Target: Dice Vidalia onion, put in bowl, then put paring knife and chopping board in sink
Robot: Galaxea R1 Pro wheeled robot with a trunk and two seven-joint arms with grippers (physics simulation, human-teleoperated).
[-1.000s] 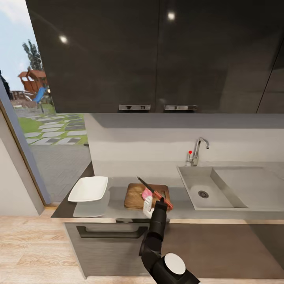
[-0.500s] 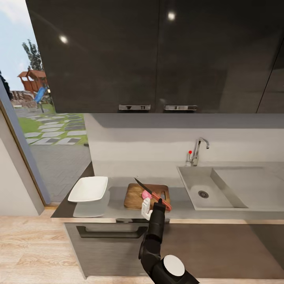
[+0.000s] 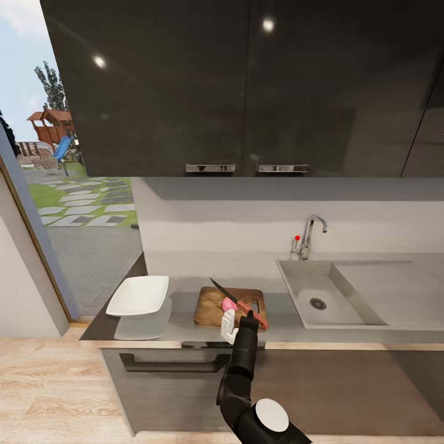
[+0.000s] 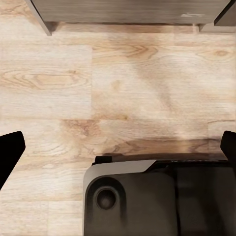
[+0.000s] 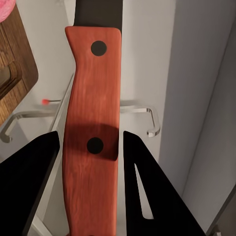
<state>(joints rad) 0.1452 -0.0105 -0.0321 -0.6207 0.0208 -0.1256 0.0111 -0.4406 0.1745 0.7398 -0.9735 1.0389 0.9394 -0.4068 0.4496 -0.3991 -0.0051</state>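
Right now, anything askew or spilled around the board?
Nothing stands out. The Vidalia onion sits whole on the chopping board, the right gripper holds the paring knife over it, and the bowl sits upright and empty beside the board. No spills.

Wooden chopping board (image 3: 214, 306); red wood-grain paring knife (image 5: 93, 142) handle; steel sink (image 3: 320, 296).

The robot's right arm (image 3: 242, 370) is glossy black, built of rounded segments, with a flat white disc capping a joint (image 3: 272, 414) near the shoulder. Its right hand (image 3: 230, 325) is white in the head view, while the wrist views show flat black fingers (image 5: 147, 196).
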